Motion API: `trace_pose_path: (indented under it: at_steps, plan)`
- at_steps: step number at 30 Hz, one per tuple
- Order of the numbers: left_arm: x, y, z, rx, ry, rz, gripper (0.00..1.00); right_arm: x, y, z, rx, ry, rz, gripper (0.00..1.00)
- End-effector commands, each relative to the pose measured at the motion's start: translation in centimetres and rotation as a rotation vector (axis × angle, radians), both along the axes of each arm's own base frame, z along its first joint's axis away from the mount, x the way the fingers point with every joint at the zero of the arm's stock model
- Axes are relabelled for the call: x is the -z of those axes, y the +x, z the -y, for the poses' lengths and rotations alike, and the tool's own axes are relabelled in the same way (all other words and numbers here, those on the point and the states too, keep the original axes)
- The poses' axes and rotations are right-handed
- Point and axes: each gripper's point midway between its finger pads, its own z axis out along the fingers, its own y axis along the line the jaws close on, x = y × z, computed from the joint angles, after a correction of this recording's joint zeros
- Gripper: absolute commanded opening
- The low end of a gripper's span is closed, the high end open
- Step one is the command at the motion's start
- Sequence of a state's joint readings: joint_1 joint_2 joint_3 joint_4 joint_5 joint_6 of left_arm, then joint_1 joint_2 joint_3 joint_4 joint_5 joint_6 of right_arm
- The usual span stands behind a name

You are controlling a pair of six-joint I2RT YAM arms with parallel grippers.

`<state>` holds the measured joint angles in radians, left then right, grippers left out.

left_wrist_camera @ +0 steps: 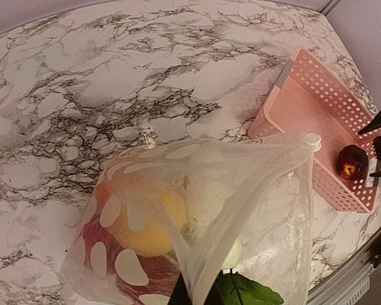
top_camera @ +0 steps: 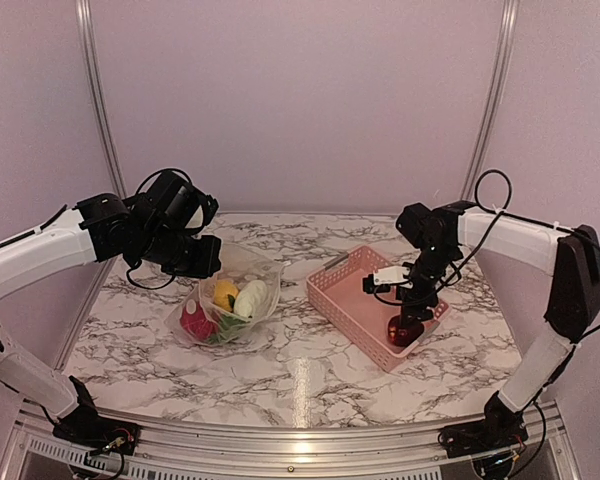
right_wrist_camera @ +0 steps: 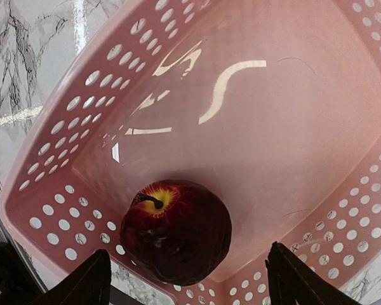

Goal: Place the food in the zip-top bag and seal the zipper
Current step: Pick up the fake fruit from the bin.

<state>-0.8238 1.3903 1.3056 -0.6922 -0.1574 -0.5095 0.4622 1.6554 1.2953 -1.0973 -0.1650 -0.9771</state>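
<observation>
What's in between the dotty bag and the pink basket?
Nothing, just bare marble table between the bag and the basket, in the top view.

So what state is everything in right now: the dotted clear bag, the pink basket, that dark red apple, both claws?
Clear polka-dot zip-top bag: mouth open, part filled with toy food.
Pink slotted plastic basket: holds one apple only.
Dark red toy apple: lying in basket corner, ungripped.
Left gripper: shut on bag edge.
Right gripper: open, above apple.
</observation>
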Motion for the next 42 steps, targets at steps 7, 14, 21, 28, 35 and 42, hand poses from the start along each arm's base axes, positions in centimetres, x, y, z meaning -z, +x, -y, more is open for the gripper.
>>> trace_pose_path:
  at_steps: [7,14,21,28,35,42]
  plan:
    - [0.1,-0.1,0.1,0.012,-0.002,0.009,0.0,1.9,-0.8,1.1,-0.024,-0.057,-0.057,0.81]
    - [0.3,-0.1,0.1,0.013,0.002,0.006,0.0,3.5,-0.5,1.5,-0.024,-0.097,-0.071,0.8]
    - [0.5,-0.2,0.0,0.013,0.004,0.004,0.0,4.8,-0.4,1.8,-0.026,-0.129,-0.097,0.81]
    - [0.6,-0.3,0.0,0.012,0.0,0.003,0.0,5.3,0.0,1.6,-0.015,-0.128,-0.097,0.78]
    - [0.4,-0.3,0.1,0.014,-0.003,0.005,0.0,3.2,1.4,0.4,0.008,-0.08,-0.059,0.62]
    - [0.4,-0.1,0.3,0.016,-0.005,0.004,0.0,-2.8,3.3,-3.2,0.037,0.095,-0.024,0.57]
